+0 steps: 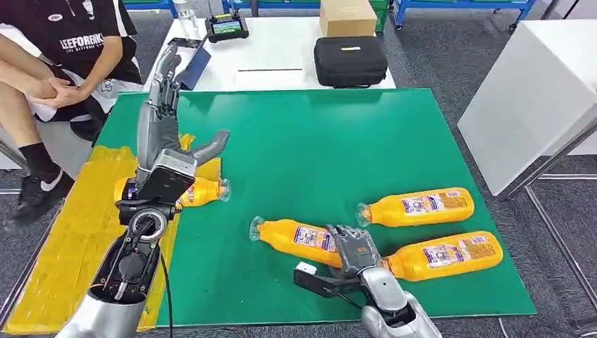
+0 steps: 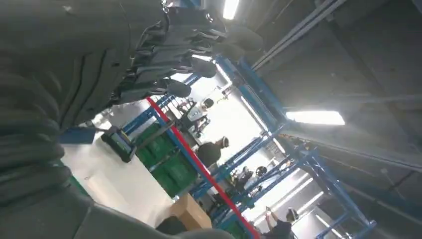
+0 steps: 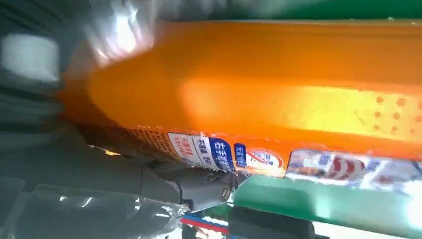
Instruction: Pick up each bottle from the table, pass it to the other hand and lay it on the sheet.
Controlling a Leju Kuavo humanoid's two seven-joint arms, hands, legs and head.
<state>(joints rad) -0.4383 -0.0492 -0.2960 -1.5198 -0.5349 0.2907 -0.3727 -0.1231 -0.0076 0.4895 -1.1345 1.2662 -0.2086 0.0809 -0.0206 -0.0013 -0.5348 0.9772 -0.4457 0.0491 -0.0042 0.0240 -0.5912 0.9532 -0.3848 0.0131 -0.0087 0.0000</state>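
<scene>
The green table [image 1: 317, 141] holds 3 bottles; a 4th [image 1: 204, 191] lies on the yellow sheet [image 1: 77, 239], just beside the left hand [image 1: 158, 105], whose fingers are spread and empty. The right hand [image 1: 354, 246] wraps the near bottle [image 1: 296, 238], fingers clamped on it. The pick-up looks underway; next it needs lifting toward the left hand.

A warehouse-like workshop: blue steel racking [image 2: 318, 169], ceiling strip lights [image 2: 314, 117], green crates [image 2: 166, 162].
</scene>
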